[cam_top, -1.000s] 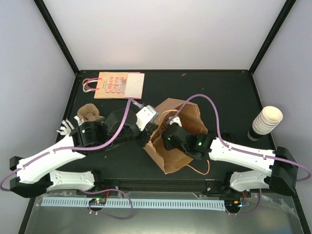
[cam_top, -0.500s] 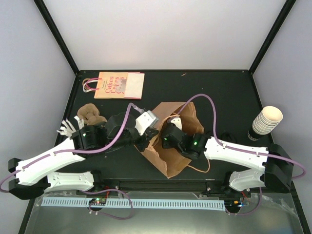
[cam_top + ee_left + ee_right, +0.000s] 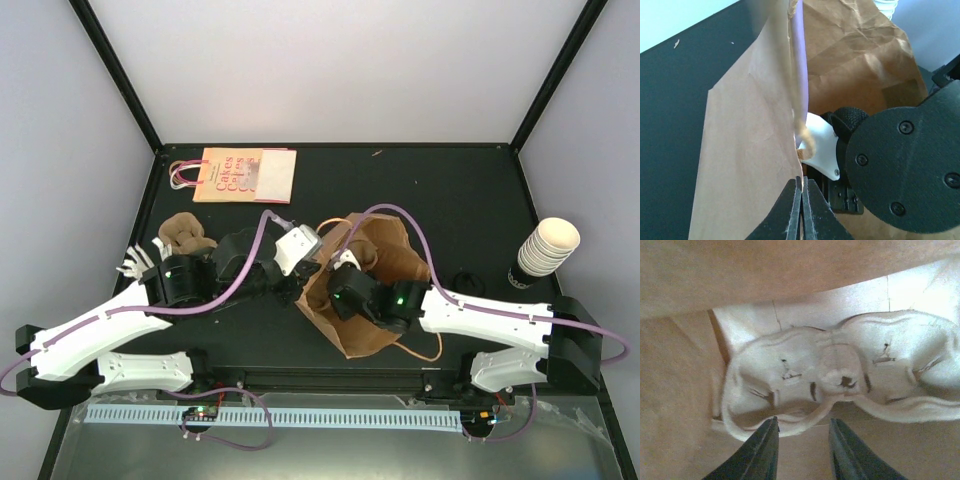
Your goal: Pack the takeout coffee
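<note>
The brown paper bag (image 3: 375, 330) stands mid-table, mouth facing up. My left gripper (image 3: 802, 182) is shut on the edge of the bag's mouth, holding that wall (image 3: 750, 150) up. My right arm (image 3: 390, 297) reaches into the bag. Inside, the right gripper (image 3: 802, 421) stands open, its tips just at the near rim of a pale moulded pulp tray (image 3: 840, 370) that rests against the bag's bottom. The rim runs between the tips without being pinched. The takeout coffee is out of view.
A flat pink-printed paper bag (image 3: 240, 173) lies at the back left. Brown pulp trays (image 3: 185, 232) and a white item (image 3: 135, 264) sit at the left. A nested stack of cream cups (image 3: 548, 245) stands at the right edge, a small black ring (image 3: 465, 281) near it.
My right gripper has pushed further into the bag and its jaws have narrowed. The bag has shifted slightly. The left gripper keeps its hold on the bag's edge.
</note>
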Robot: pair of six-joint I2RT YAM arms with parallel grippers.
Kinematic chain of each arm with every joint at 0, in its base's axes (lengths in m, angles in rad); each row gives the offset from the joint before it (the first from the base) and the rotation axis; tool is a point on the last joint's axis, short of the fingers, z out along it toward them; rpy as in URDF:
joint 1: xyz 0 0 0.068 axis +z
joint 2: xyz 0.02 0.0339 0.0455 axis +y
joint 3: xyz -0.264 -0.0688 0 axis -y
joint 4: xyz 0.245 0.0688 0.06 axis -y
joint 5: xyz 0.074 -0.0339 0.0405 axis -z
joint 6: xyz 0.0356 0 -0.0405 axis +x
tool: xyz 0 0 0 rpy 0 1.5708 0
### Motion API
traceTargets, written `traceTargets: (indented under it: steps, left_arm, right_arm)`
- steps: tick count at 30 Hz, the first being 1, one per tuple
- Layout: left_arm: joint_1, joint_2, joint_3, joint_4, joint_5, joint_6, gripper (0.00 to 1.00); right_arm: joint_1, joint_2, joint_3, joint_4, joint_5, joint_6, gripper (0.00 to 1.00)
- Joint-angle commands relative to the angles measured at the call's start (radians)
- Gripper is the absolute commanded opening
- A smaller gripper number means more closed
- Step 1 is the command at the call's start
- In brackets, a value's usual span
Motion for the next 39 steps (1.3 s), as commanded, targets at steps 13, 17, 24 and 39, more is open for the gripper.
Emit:
traceTargets:
  steps: [13, 17, 24, 39]
  left_arm:
    - [0.002, -0.072, -0.019, -0.007, 0.158, 0.040, 0.02]
    - [0.003, -0.105, -0.027, -0.006, 0.154, 0.017, 0.12]
    - [0.061, -0.121, 0.038, -0.104, 0.052, -0.098, 0.77]
    - [0.519, -0.009, 0.030, -0.367, 0.108, -0.316, 0.89]
  right_arm:
    - [0.099, 0.038, -0.036, 0.005, -0.023, -0.099, 0.24]
    - [0.108, 0.063, -0.022, 0.028, -0.024, -0.094, 0.24]
    - [0.118, 0.089, -0.007, 0.045, -0.024, -0.096, 0.23]
    - [0.126, 0.084, -0.009, 0.065, -0.031, -0.098, 0.24]
